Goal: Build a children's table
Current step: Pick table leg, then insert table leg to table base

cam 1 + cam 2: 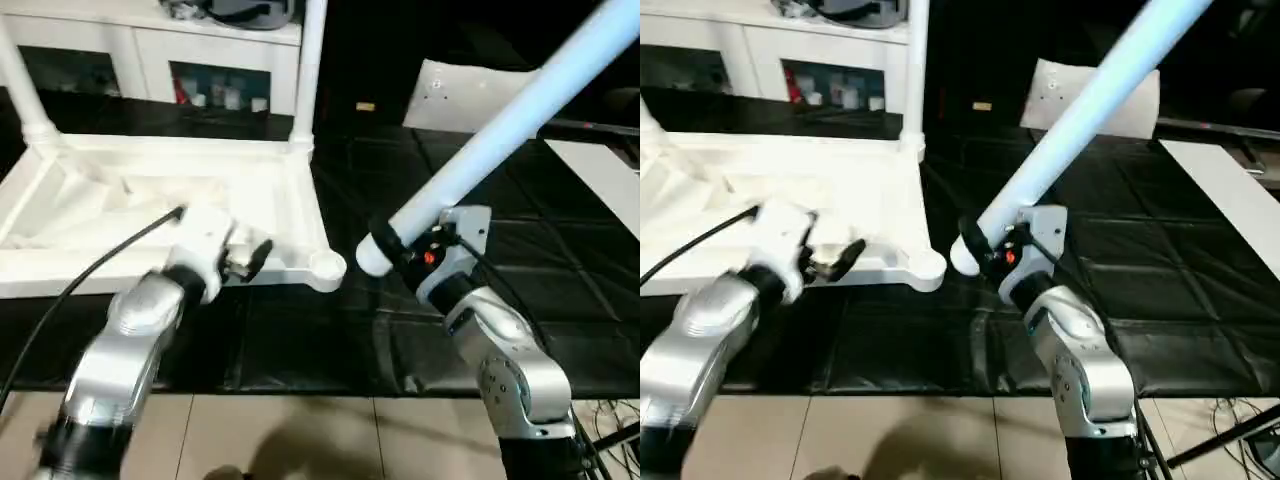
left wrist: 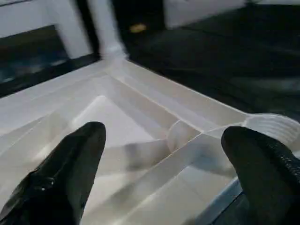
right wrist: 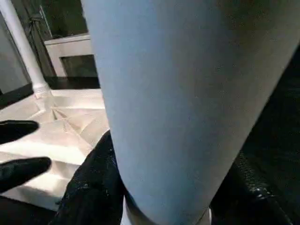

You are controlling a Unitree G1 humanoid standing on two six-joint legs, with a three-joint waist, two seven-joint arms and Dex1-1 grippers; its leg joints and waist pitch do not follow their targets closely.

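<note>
The children's table top (image 1: 150, 200) lies upside down on the black mat, ribs up. Two legs stand upright in its far corners, the left far leg (image 1: 20, 90) and the right far leg (image 1: 305, 70). Its near right corner socket (image 1: 327, 266) is empty. My left gripper (image 1: 258, 252) hovers open at the top's front rim, left of that socket; its fingers (image 2: 65, 173) stand wide apart over the ribs. My right gripper (image 1: 400, 245) is shut on the thick end of a third leg (image 1: 500, 130). That leg slants up to the right, its end just right of the socket.
White cabinets with glass doors (image 1: 150, 60) stand behind the table top. A flat white panel (image 1: 470, 100) leans at the back right, and a white board (image 1: 610, 180) lies at the right edge. Pale floor tiles (image 1: 300, 440) begin at the mat's front edge.
</note>
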